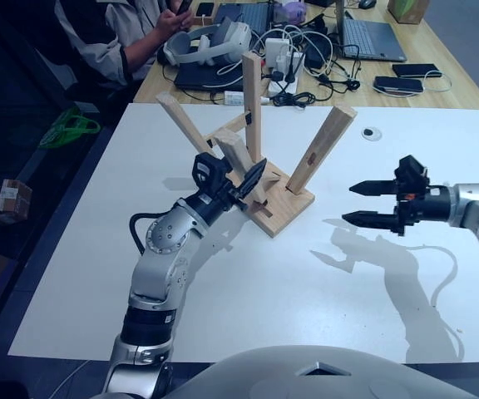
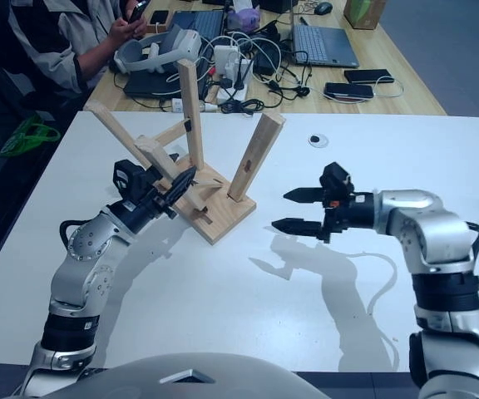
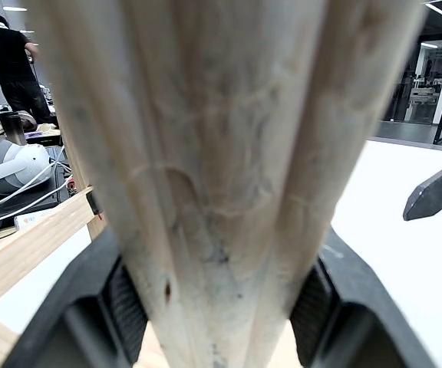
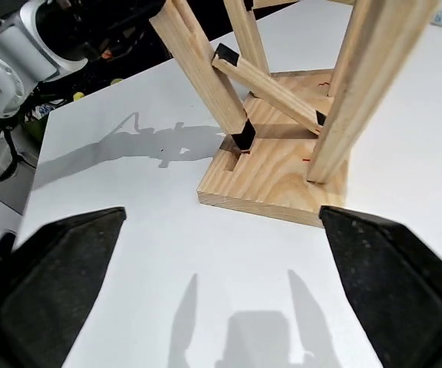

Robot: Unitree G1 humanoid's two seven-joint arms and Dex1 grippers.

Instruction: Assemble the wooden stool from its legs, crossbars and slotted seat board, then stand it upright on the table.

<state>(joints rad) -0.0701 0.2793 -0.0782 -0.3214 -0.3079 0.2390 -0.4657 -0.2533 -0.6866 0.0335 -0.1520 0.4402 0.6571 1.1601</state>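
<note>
The wooden stool stands upside down on the white table, its slotted seat board point(image 1: 288, 213) lying flat and its legs point(image 1: 252, 100) pointing up and splaying outward. A crossbar point(image 4: 271, 88) links two legs near the board. My left gripper point(image 1: 248, 188) is shut on the near-left leg point(image 3: 221, 153), partway up above the seat board, with its pads point(image 3: 90, 307) pressed on both sides. My right gripper point(image 1: 348, 204) hovers open to the right of the stool, higher than the board and pointing at it, nothing between its fingers point(image 4: 60, 276).
A small round disc point(image 1: 372, 133) lies on the table at the back right. Behind the table a wooden desk point(image 1: 460, 75) holds laptops, cables, phones and a headset point(image 1: 206, 41). Bare white tabletop point(image 1: 306, 299) stretches in front of the stool.
</note>
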